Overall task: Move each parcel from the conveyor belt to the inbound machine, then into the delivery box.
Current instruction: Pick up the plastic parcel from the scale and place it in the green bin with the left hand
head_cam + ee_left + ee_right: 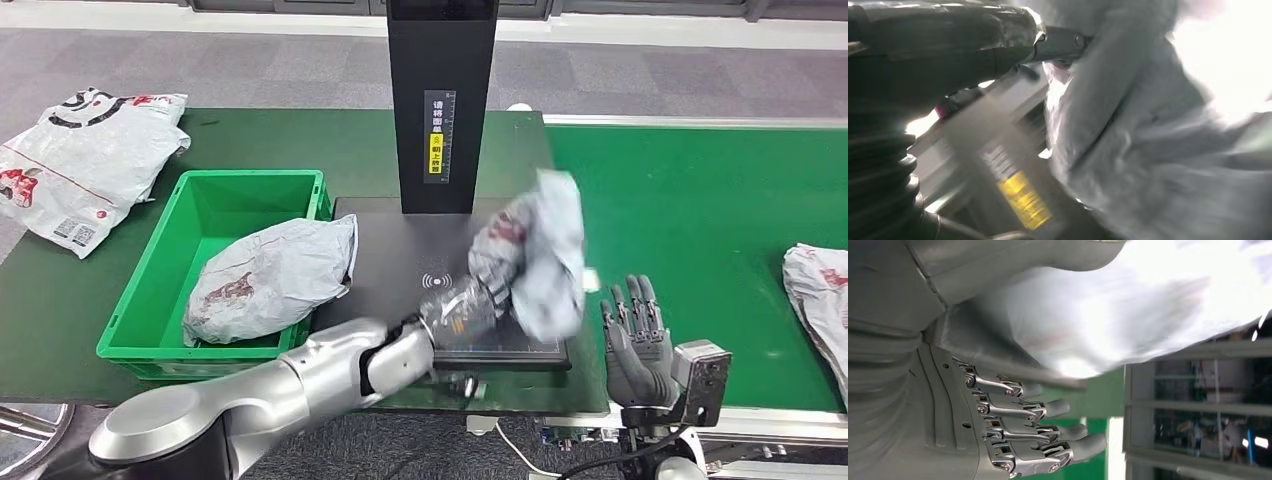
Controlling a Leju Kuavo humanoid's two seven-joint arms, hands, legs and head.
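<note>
My left hand (470, 300) grips a crumpled white parcel (545, 250) and holds it, blurred, above the black plate of the inbound machine (400, 270). The same parcel (1148, 150) bulges close against the left hand (948, 45) in the left wrist view. My right hand (632, 330) hangs open just right of the parcel, fingers up, holding nothing. In the right wrist view its fingers (1048, 430) are spread below the blurred white parcel (1128, 315). Another white parcel (270, 275) lies across the green delivery box (150, 300). A further parcel (820, 300) rests on the green conveyor belt (700, 200).
The machine's black upright column (440, 100) stands behind the plate. A large white bag (85, 160) lies on the dark table at far left. Cables hang under the table's front edge near my right wrist.
</note>
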